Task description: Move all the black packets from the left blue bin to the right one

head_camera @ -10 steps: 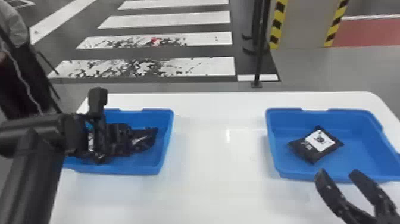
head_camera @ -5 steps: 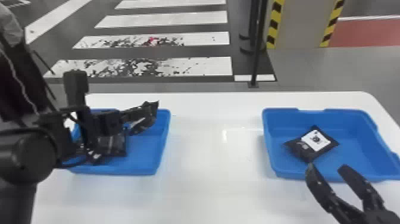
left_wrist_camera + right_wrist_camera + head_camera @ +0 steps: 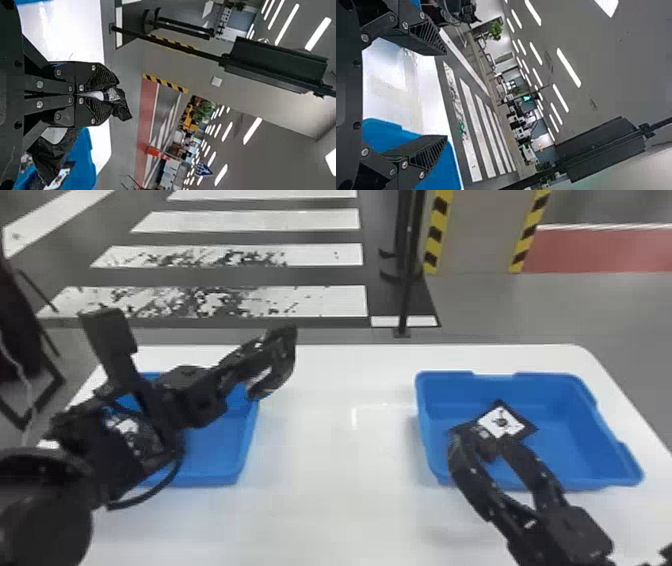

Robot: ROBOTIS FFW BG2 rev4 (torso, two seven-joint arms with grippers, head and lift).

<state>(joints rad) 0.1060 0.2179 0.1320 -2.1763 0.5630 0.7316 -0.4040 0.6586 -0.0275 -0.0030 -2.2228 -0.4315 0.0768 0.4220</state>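
Partly hidden, black packet (image 3: 122,107) clamped in left tool (image 3: 277,350), right tool's (image 3: 476,444) fingers apart

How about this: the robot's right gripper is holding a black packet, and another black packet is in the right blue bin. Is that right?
Not quite: the left gripper is holding the black packet, not the right gripper. The left wrist view shows that. And yes, another black packet is in the right blue bin.
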